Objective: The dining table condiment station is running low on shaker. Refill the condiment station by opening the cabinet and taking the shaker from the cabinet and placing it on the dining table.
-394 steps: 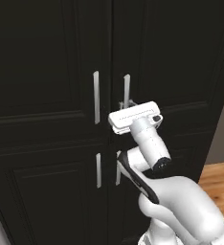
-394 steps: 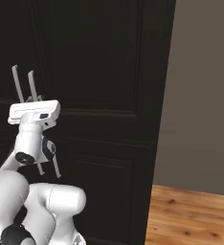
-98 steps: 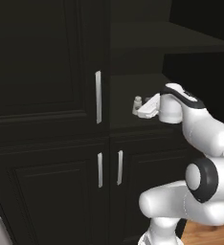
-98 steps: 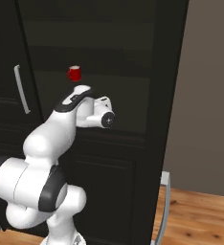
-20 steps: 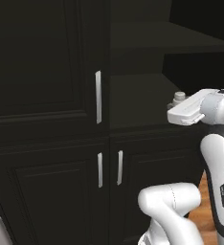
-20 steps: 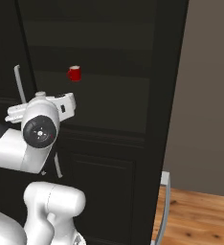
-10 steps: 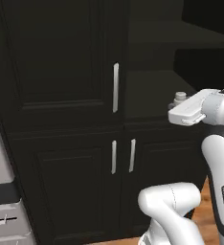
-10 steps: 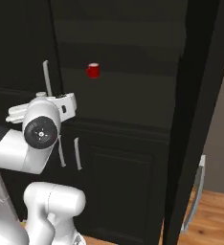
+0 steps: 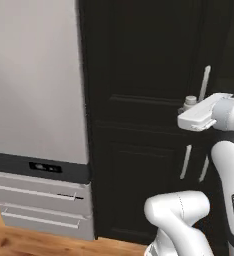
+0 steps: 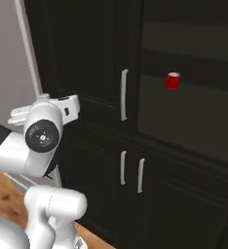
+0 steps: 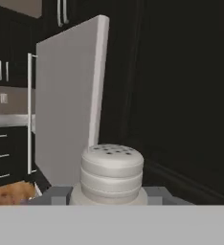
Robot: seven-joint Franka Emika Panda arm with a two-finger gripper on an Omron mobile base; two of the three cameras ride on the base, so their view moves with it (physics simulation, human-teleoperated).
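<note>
The small pale shaker (image 11: pixel 112 171) stands upright between my gripper's (image 11: pixel 109 197) fingers in the hand view, its holed cap towards the camera. In the left base view the gripper (image 9: pixel 190 111) is held out level at chest height on the right, shut on the shaker (image 9: pixel 190 101), in front of the black cabinet (image 9: pixel 144 90). From the right base view, the shaker's cap (image 10: pixel 45 97) peeks over the hand at the left. The cabinet (image 10: pixel 96 63) has its upper right side open, showing a dark shelf. The dining table is out of view.
A white-fronted appliance column (image 9: pixel 36 85) with drawers below fills the left of the left base view, and its front (image 11: pixel 66 100) stands close ahead in the hand view. A red cup (image 10: pixel 172 81) sits on the open shelf. Wooden floor (image 9: pixel 34 245) runs below.
The whole picture has slid to the right as the base moves, bringing the white appliance column into view. The arm keeps its pose with the shaker still gripped.
</note>
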